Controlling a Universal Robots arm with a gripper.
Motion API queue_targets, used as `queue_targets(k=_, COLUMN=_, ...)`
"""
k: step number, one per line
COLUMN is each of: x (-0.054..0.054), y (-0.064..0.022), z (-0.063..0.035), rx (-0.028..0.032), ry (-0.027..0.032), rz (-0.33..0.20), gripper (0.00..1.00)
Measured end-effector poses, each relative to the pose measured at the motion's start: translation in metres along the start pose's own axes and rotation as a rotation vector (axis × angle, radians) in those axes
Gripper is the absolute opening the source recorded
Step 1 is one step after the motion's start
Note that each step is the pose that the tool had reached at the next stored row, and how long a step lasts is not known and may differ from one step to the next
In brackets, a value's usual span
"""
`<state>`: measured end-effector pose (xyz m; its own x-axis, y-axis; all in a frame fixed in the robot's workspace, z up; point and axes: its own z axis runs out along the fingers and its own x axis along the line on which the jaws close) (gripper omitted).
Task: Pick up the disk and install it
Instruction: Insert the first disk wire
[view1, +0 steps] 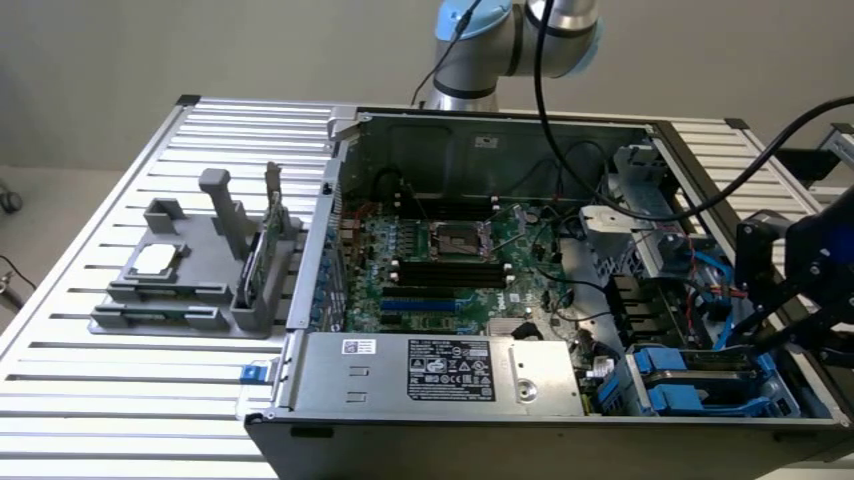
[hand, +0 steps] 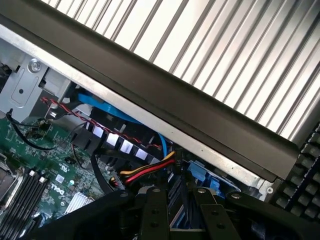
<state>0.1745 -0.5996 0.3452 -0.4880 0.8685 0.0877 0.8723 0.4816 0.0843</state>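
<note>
Disk (view1: 699, 356), flat grey, blue plastic edging, inside open computer case (view1: 534, 450)

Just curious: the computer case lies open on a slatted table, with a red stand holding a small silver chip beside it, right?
Not quite: the stand is grey, not red, as the exterior view shows. It does hold the silver chip beside the open case.

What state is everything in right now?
gripper: holding nothing
disk: in the blue drive carrier, inside the case
computer case: open, interior exposed
processor chip: lying flat on the grey fixture
circuit card: upright in the fixture
</note>
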Motion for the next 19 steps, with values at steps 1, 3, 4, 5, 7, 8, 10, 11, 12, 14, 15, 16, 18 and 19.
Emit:
queue_targets(k=1, x=-0.0001, y=-0.0001, z=0.0003, rx=0.0002, ry=0.0002, rz=0.001, gripper=0.26)
queue_targets(k=3, x=-0.0003, y=0.0, z=0.0011, rx=0.0001, ry=0.0012, rz=0.004, gripper=0.26)
queue_targets(k=4, x=-0.0005, y=0.0003, z=0.0014, rx=0.0, ry=0.0015, rz=0.005, gripper=0.26)
queue_targets(k=5, x=-0.0006, y=0.0005, z=0.0017, rx=-0.0002, ry=0.002, rz=0.006, gripper=0.26)
queue_targets(k=7, x=-0.001, y=0.001, z=0.0026, rx=-0.001, ry=0.0032, rz=0.008, gripper=0.26)
queue_targets(k=8, x=-0.0012, y=0.0012, z=0.003, rx=-0.0013, ry=0.0038, rz=0.009, gripper=0.26)
queue_targets(k=10, x=-0.0014, y=0.0015, z=0.0039, rx=-0.0021, ry=0.005, rz=0.01, gripper=0.26)
queue_targets(k=11, x=-0.0015, y=0.0015, z=0.0043, rx=-0.0026, ry=0.0057, rz=0.012, gripper=0.26)
queue_targets(k=12, x=-0.0016, y=0.0016, z=0.0046, rx=-0.0029, ry=0.0062, rz=0.013, gripper=0.26)
queue_targets(k=14, x=-0.0018, y=0.0017, z=0.0052, rx=-0.0039, ry=0.0081, rz=0.016, gripper=0.26)
queue_targets(k=15, x=-0.0018, y=0.0019, z=0.0054, rx=-0.0042, ry=0.0089, rz=0.017, gripper=0.26)
queue_targets(k=16, x=-0.0019, y=0.002, z=0.0056, rx=-0.0046, ry=0.0097, rz=0.018, gripper=0.26)
queue_targets(k=18, x=-0.0021, y=0.0021, z=0.0059, rx=-0.0052, ry=0.011, rz=0.02, gripper=0.26)
queue_targets(k=19, x=-0.0021, y=0.0022, z=0.0061, rx=-0.0054, ry=0.0116, rz=0.021, gripper=0.26)
